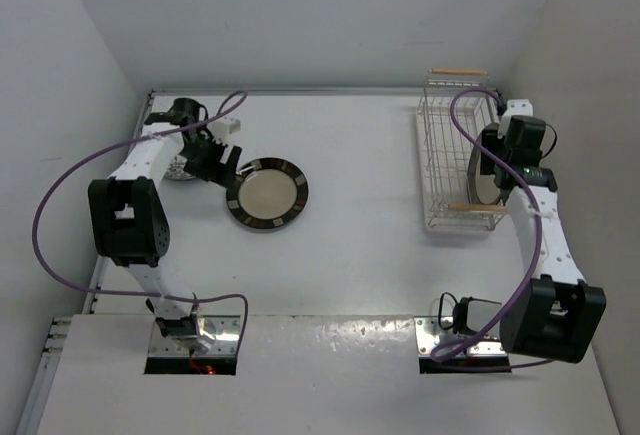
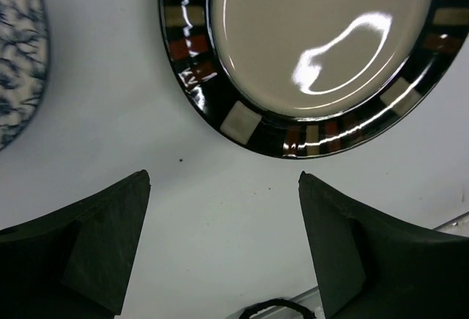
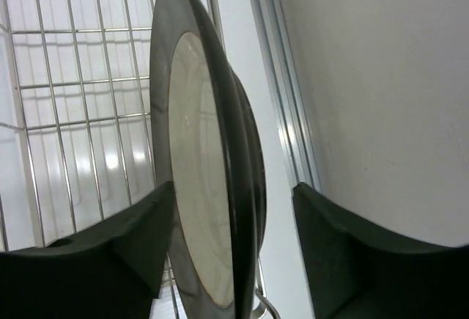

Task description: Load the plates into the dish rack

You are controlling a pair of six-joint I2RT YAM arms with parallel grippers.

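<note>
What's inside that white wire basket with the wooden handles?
One cream round plate with a dark rim and a second plate close behind it stand on edge inside the white wire basket, between the right end effector's open fingers. The arm above hides part of the basket's right side.

Dish rack (image 1: 440, 155) far right on the tabletop (image 1: 360, 255), two plates (image 3: 198, 187) on edge inside. Third plate (image 1: 267, 195) flat left of centre; fourth plate (image 2: 18, 55) near it, further left.
</note>
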